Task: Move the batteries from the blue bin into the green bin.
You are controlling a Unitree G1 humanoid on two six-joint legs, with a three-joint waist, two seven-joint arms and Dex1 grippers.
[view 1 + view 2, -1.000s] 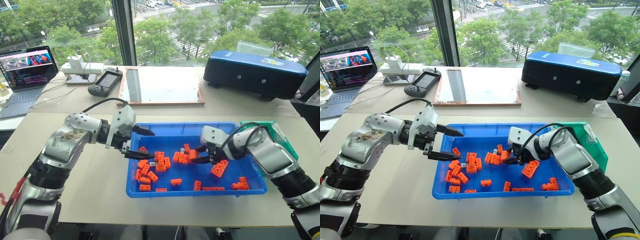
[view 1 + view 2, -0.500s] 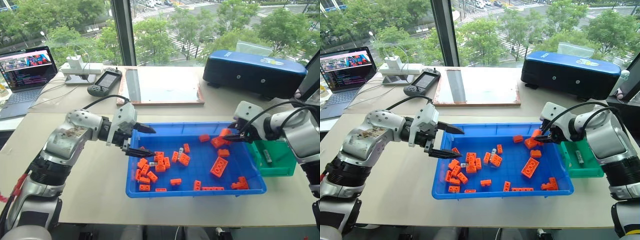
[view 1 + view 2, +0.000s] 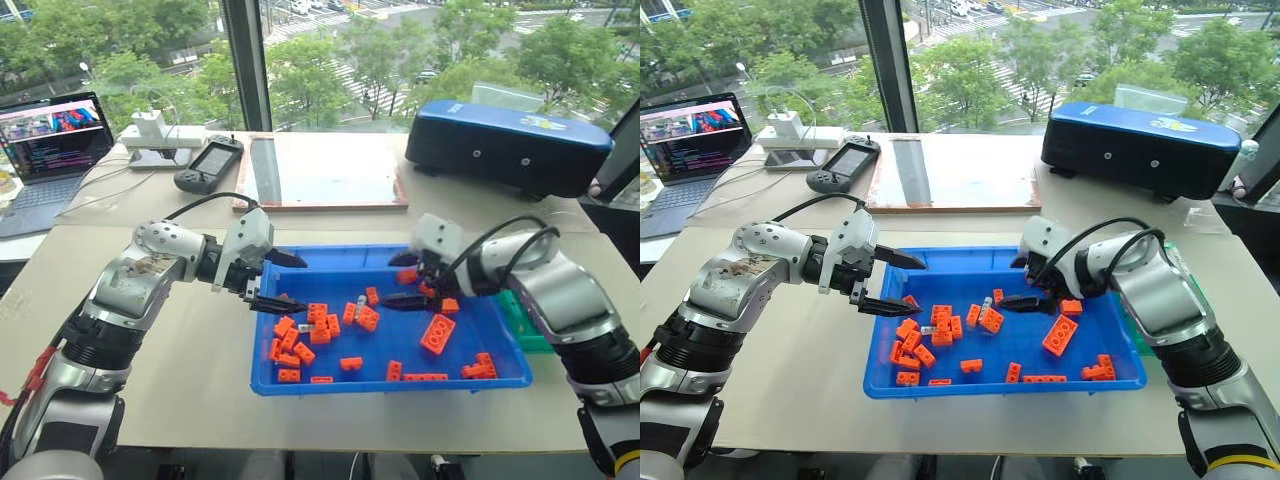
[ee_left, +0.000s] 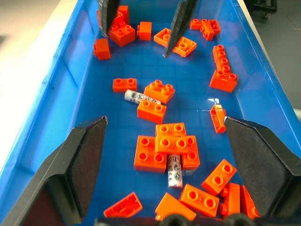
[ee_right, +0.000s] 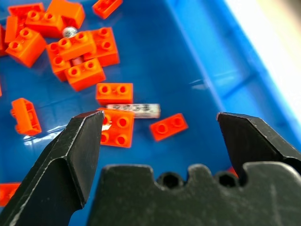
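The blue bin (image 3: 330, 378) fills the lower centre of the head view, with the green bin (image 3: 522, 322) at its right edge mostly hidden behind the right arm. Both the left gripper (image 3: 275, 282) and the right gripper (image 3: 405, 282) hang over the blue bin with fingers spread wide and empty, seemingly poised to pick. Two batteries (image 4: 141, 98) (image 4: 174, 170) lie mid-tray, one wedged under orange bricks (image 4: 167, 149) that crowd a clean grasp.
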